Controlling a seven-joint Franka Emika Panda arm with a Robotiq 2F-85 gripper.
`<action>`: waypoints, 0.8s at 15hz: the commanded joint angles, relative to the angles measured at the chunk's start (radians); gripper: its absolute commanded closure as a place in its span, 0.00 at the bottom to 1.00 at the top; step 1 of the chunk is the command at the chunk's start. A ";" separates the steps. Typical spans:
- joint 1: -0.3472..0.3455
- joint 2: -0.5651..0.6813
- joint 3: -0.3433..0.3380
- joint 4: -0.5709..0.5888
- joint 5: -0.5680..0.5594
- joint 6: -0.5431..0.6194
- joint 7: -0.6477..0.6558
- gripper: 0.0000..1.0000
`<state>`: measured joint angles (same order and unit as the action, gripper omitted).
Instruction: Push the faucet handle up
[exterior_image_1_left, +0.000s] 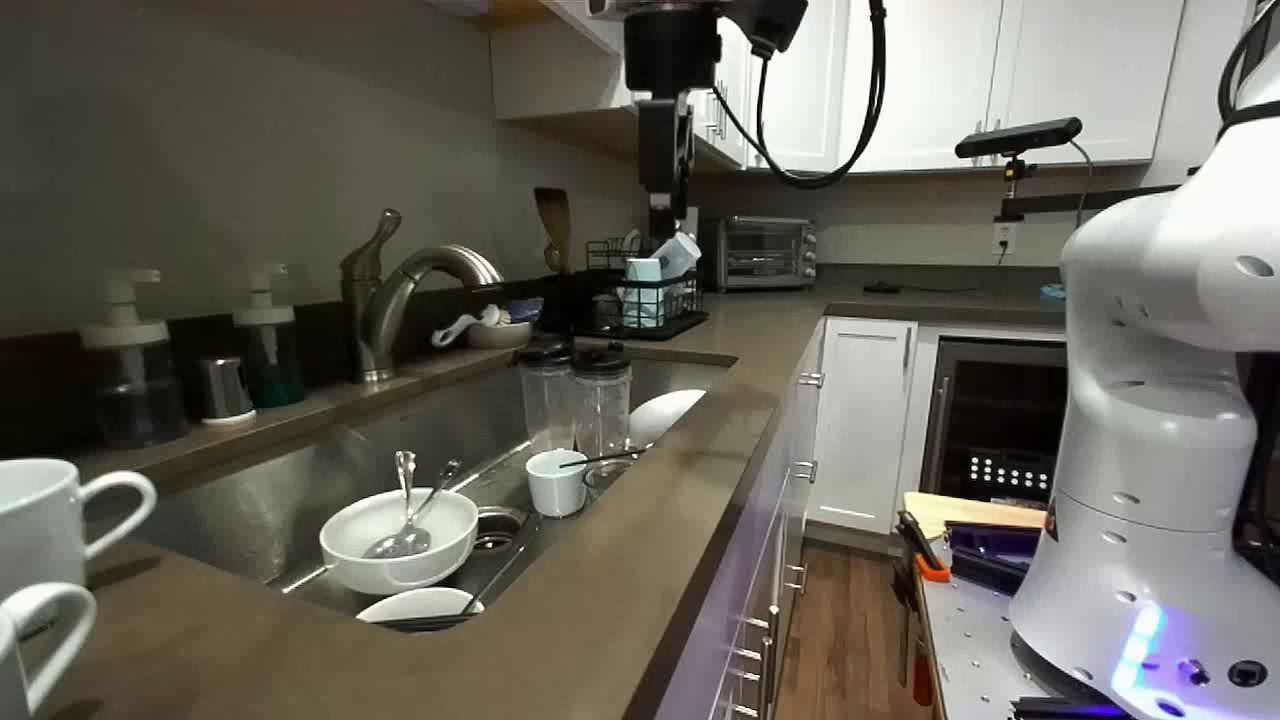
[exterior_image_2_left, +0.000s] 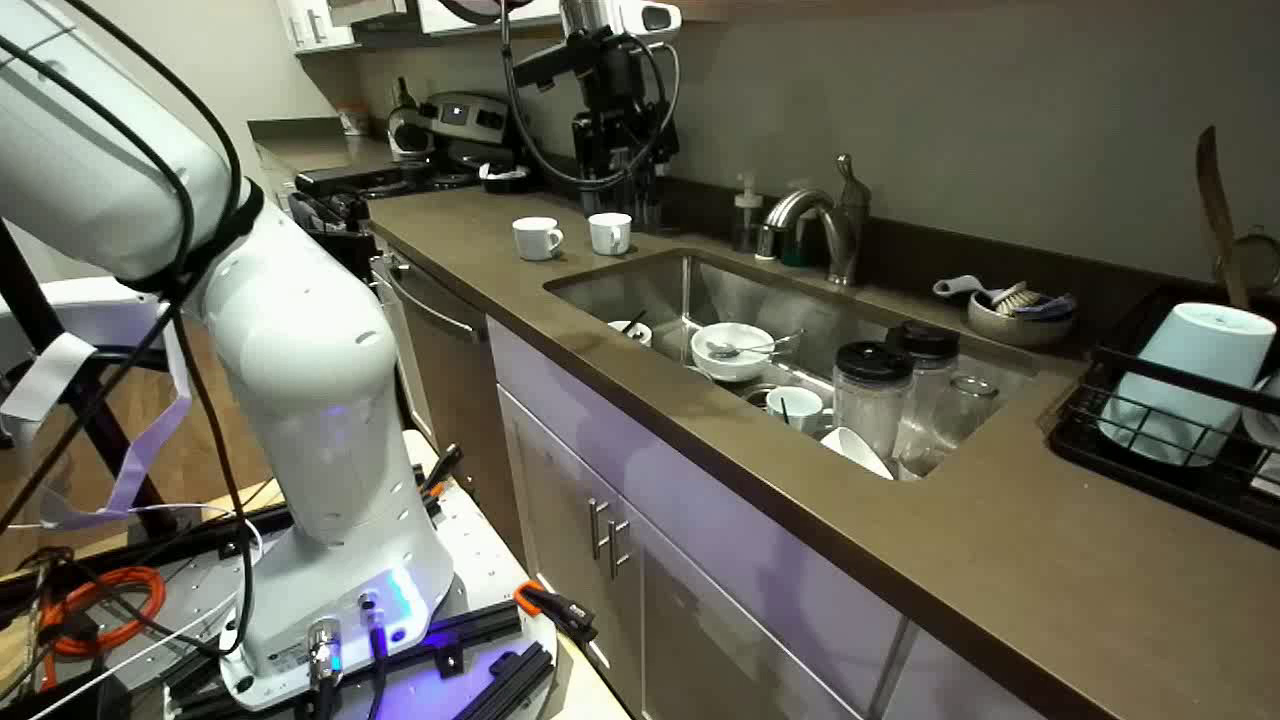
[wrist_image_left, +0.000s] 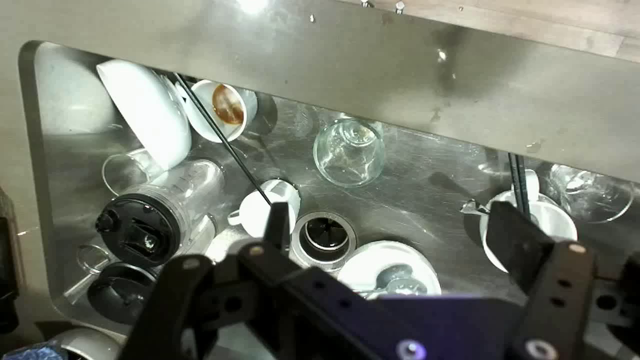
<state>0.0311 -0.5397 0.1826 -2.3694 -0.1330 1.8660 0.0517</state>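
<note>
The faucet handle (exterior_image_1_left: 378, 238) is a slim grey-silver lever above the faucet body, pointing upward; it also shows in an exterior view (exterior_image_2_left: 850, 182). The arched spout (exterior_image_1_left: 445, 262) curves out over the sink from the same base, and shows too in an exterior view (exterior_image_2_left: 800, 203). My gripper (exterior_image_1_left: 665, 222) hangs pointing down, high above the sink area and apart from the handle; it also shows in an exterior view (exterior_image_2_left: 622, 200). In the wrist view my gripper (wrist_image_left: 389, 216) is open, with a wide gap and nothing between the fingers. The handle is out of the wrist view.
The sink (exterior_image_2_left: 760, 310) holds a white bowl (exterior_image_1_left: 400, 540) with spoons, a mug (exterior_image_1_left: 556, 482) and lidded clear bottles (exterior_image_2_left: 870, 400). Pump dispensers (exterior_image_1_left: 265, 350) and a brush bowl (exterior_image_2_left: 1020, 318) flank the faucet. Mugs (exterior_image_2_left: 537, 239) and a dish rack (exterior_image_2_left: 1150, 430) stand on the counter.
</note>
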 joint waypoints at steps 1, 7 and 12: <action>0.024 0.003 -0.019 0.003 -0.011 -0.005 0.010 0.00; 0.024 0.003 -0.019 0.003 -0.011 -0.004 0.010 0.00; 0.016 0.015 -0.028 0.012 -0.017 0.001 0.005 0.00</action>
<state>0.0324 -0.5397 0.1809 -2.3694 -0.1330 1.8661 0.0516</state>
